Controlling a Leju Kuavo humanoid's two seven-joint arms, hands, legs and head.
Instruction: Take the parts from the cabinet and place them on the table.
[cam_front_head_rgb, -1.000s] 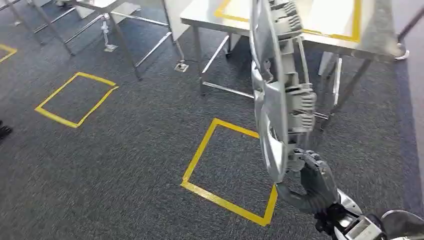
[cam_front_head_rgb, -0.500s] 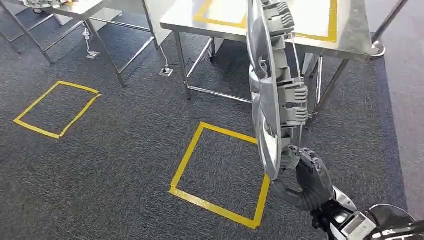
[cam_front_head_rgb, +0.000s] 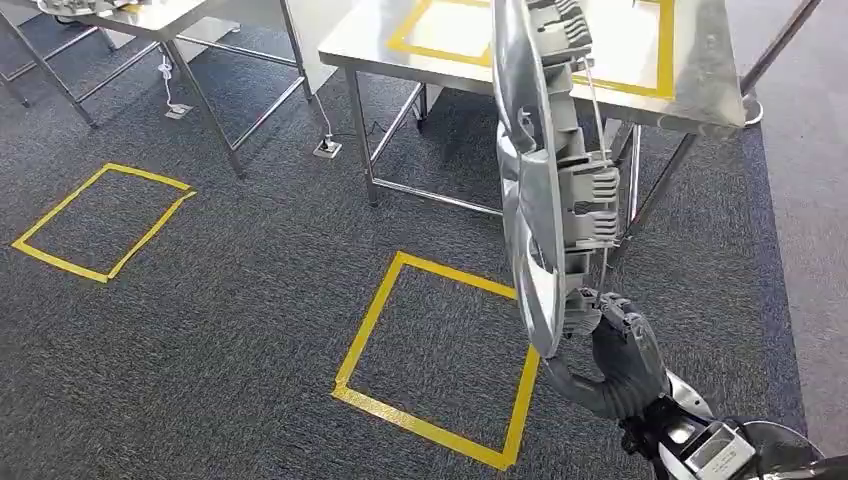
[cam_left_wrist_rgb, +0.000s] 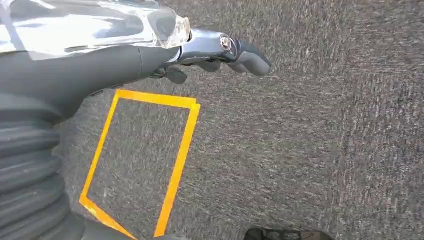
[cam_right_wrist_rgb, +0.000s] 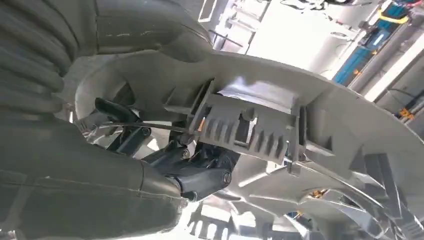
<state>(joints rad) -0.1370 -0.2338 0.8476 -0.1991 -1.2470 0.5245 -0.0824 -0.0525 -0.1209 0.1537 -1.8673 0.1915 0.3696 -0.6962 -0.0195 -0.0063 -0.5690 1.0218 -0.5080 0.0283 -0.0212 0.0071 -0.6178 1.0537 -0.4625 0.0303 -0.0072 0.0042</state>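
Observation:
My right hand (cam_front_head_rgb: 615, 355) grips the lower rim of a large silver-grey plastic part (cam_front_head_rgb: 545, 180), round like a wheel cover, with ribbed clips on its back. The part stands upright on edge, rising in front of the steel table (cam_front_head_rgb: 360, 40), whose top carries a yellow tape rectangle. In the right wrist view the part's ribbed back (cam_right_wrist_rgb: 300, 115) lies close over the dark fingers (cam_right_wrist_rgb: 200, 170) curled on it. In the left wrist view my left hand (cam_left_wrist_rgb: 220, 52) hangs over the grey carpet, holding nothing, its fingers stretched out.
A yellow tape square (cam_front_head_rgb: 430, 350) marks the carpet just before the table, and another (cam_front_head_rgb: 100, 220) lies to the left. A second metal table (cam_front_head_rgb: 150, 15) stands at the far left. A floor socket (cam_front_head_rgb: 325, 148) with a cable sits between the tables' legs.
The whole picture has shifted: the camera has moved and the table now looks slightly further left. The right hand still holds the part upright.

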